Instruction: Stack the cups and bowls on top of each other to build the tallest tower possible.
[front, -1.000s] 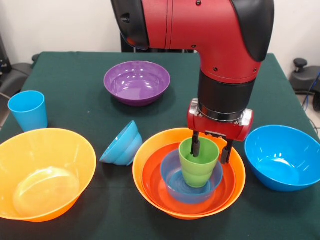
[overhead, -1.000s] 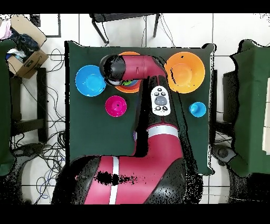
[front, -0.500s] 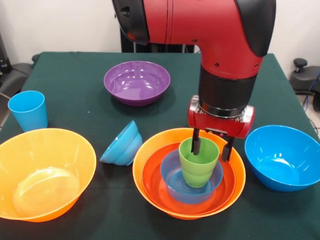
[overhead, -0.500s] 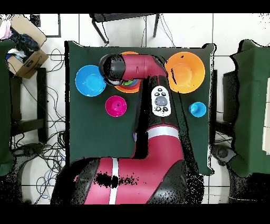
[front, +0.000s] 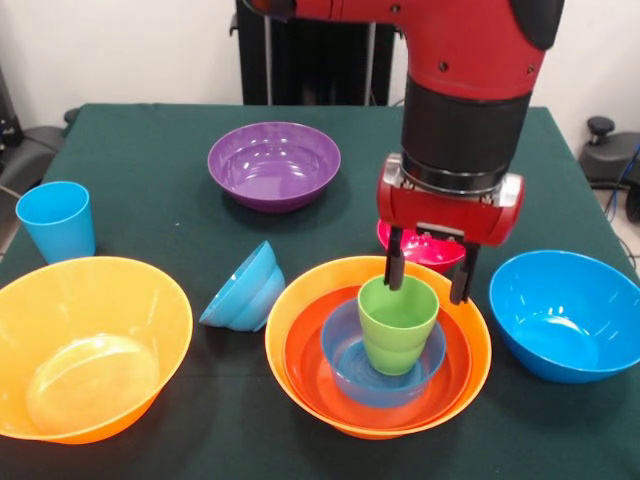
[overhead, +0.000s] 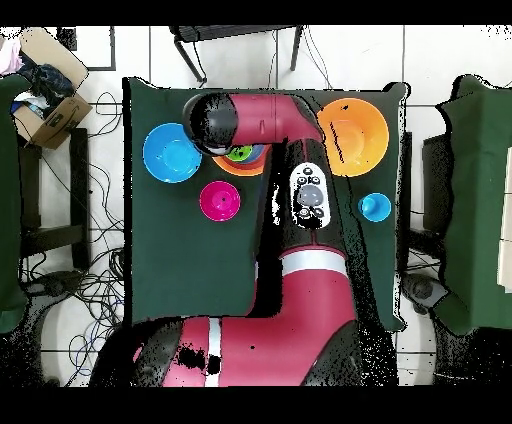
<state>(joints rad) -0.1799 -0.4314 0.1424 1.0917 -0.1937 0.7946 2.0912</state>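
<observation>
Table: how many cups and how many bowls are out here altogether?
Cups: 2, blue cup, green cup
Bowls: 8, purple, pink, red-orange, 2 orange, 3 blue
Total: 10

The gripper (front: 428, 283) now sits higher than a second ago: its open fingers (front: 394, 270), which reached down around the lime green cup's (front: 397, 324) rim, with one inside the cup, are lifted so their tips hang just above it. The rising arm uncovers the small pink-red bowl (front: 420, 248) behind the tower (front: 377, 345), and overhead more of the cup shows.
</observation>
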